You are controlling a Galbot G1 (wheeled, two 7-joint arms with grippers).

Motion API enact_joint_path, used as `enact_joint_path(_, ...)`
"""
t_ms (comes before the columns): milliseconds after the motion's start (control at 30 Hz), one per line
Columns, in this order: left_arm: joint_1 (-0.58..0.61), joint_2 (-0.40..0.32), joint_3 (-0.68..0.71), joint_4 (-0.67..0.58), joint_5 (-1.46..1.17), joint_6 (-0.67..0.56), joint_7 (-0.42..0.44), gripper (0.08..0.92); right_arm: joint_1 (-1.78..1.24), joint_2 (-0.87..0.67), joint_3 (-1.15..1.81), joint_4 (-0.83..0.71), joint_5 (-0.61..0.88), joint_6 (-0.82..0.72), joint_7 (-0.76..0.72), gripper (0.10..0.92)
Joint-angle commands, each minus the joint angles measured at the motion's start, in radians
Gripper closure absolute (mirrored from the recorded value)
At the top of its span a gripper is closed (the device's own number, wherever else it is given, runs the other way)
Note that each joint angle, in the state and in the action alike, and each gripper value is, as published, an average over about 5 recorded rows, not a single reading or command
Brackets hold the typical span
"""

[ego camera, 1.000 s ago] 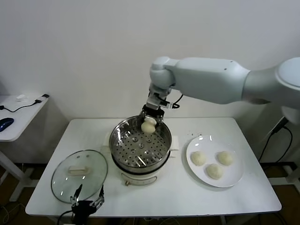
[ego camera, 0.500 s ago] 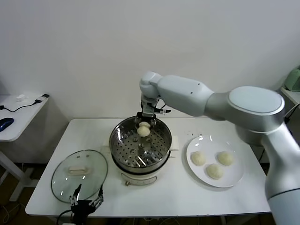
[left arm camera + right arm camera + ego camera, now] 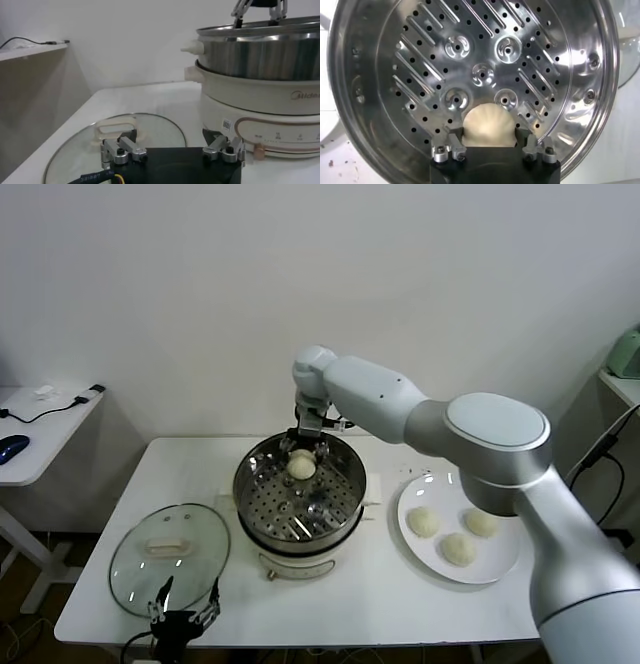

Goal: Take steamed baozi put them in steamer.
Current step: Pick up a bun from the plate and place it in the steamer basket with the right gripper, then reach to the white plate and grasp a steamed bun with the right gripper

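Now the right gripper [image 3: 303,452] sits inside the steamer [image 3: 262,529] at frame centre, its fingers opening to release one baozi [image 3: 488,125] on the perforated tray [image 3: 420,70]. Three more buns [image 3: 459,548] lie on the plate [image 3: 505,563] at lower right. At the bottom left, the left gripper [image 3: 184,617] hangs open over the glass lid [image 3: 150,569].

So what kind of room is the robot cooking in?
Probably a test room, not a kitchen: a bare white wall, a plain white table, and a side desk holding a computer mouse and cable.

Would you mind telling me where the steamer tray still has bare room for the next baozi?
The perforated tray of the steamer is bare everywhere except its far edge, where the right end effector is letting go of a baozi. The plate is crowded with three baozi.
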Motion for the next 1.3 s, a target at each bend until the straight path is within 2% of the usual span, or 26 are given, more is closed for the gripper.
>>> enact_joint_path(33, 0.002, -0.001, 0.002, -0.010, 0.001, 0.003, 0.000, 0.177, 0.065, -0.024, -0.025, 0.016, 0.159, 0.047, -0.043, 0.206)
enact_joint_path(167, 0.006, -0.004, 0.005, -0.018, 0.004, 0.005, 0.001, 0.177, 0.204, -0.124, -0.108, 0.131, 0.354, -0.006, -0.081, 0.203)
enact_joint_path(267, 0.010, -0.004, 0.009, -0.023, 0.008, 0.005, 0.001, 0.177, 0.327, -0.221, -0.234, 0.243, 0.558, -0.103, -0.102, 0.202)
enact_joint_path(367, 0.012, -0.004, 0.012, -0.027, 0.010, 0.006, 0.001, 0.177, 0.452, -0.344, -0.403, 0.367, 0.719, -0.258, -0.108, 0.203)
enact_joint_path(433, 0.012, -0.004, 0.014, -0.027, 0.011, 0.007, 0.001, 0.177, 0.524, -0.442, -0.500, 0.453, 0.764, -0.392, -0.091, 0.203)
enact_joint_path(667, 0.008, -0.001, 0.018, -0.022, 0.011, 0.005, 0.001, 0.177, 0.653, -0.725, -0.736, 0.731, 0.730, -0.772, 0.047, 0.203)
enact_joint_path(900, -0.001, -0.002, 0.019, -0.018, 0.010, 0.006, 0.001, 0.177, 0.580, -0.855, -0.770, 0.909, 0.832, -1.023, 0.168, 0.203)
enact_joint_path(1067, 0.005, -0.004, 0.014, -0.018, 0.009, 0.007, 0.001, 0.177, 0.426, -0.882, -0.673, 0.908, 0.873, -1.101, 0.228, 0.203)
enact_joint_path(1300, 0.024, -0.007, 0.011, -0.022, 0.010, 0.006, 0.001, 0.177, 0.174, -0.862, -0.493, 0.789, 0.751, -1.140, 0.266, 0.203)
